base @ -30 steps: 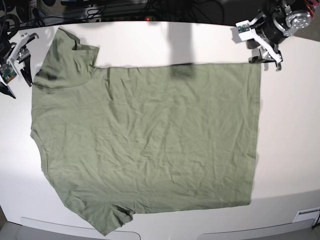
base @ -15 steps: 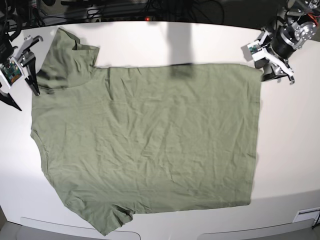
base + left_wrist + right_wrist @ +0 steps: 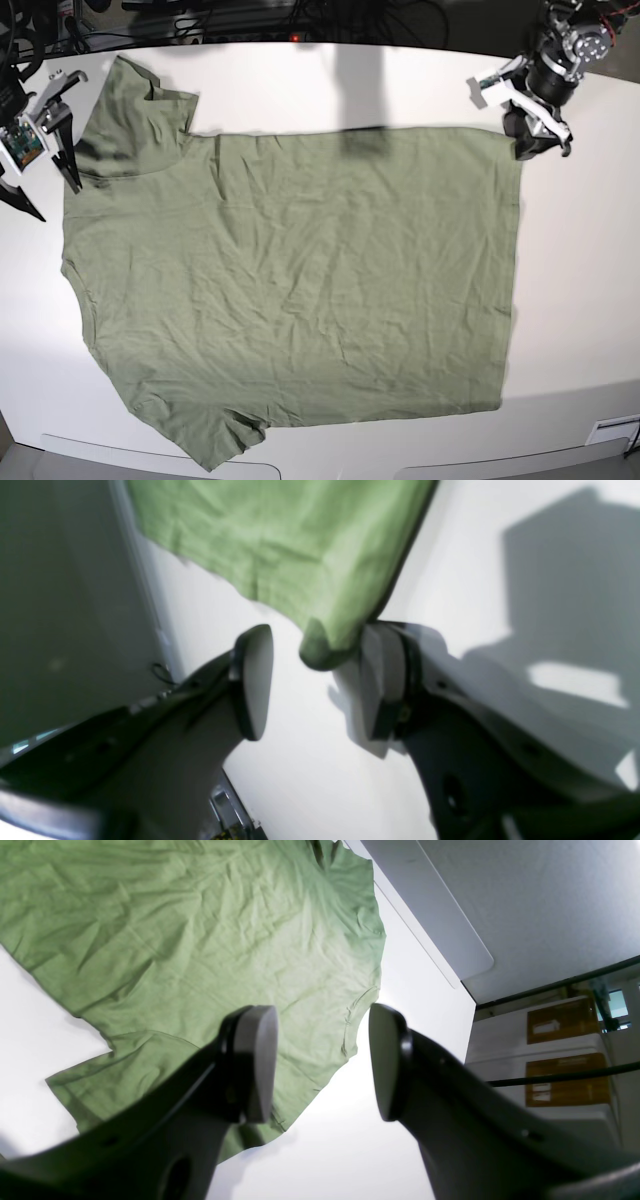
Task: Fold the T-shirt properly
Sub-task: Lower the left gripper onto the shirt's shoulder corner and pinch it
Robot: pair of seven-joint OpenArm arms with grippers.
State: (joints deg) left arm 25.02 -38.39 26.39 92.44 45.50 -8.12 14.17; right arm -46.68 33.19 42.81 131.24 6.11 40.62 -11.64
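The green T-shirt [image 3: 300,280] lies spread flat and wrinkled on the white table [image 3: 580,280]. Its sleeves are on the base view's left and its hem on the right. My left gripper [image 3: 535,140] sits at the hem's far right corner. In the left wrist view the left gripper [image 3: 315,630] is open, and the T-shirt [image 3: 280,540] corner reaches between its pads, close to the right pad [image 3: 375,680]. My right gripper [image 3: 58,203] is open beside the far sleeve. In the right wrist view the right gripper [image 3: 322,1012] hangs above the T-shirt [image 3: 175,930] edge.
Cables and dark equipment [image 3: 250,15] line the table's far edge. A white label plate [image 3: 610,430] sits at the near right corner. The right wrist view shows stacked boxes [image 3: 565,1025] beyond the table edge. A dark shadow [image 3: 360,90] falls across the far middle.
The left gripper has swung back left onto the hem's far corner, with its jaws slightly narrower. The right gripper rose a little beside the sleeve, then held.
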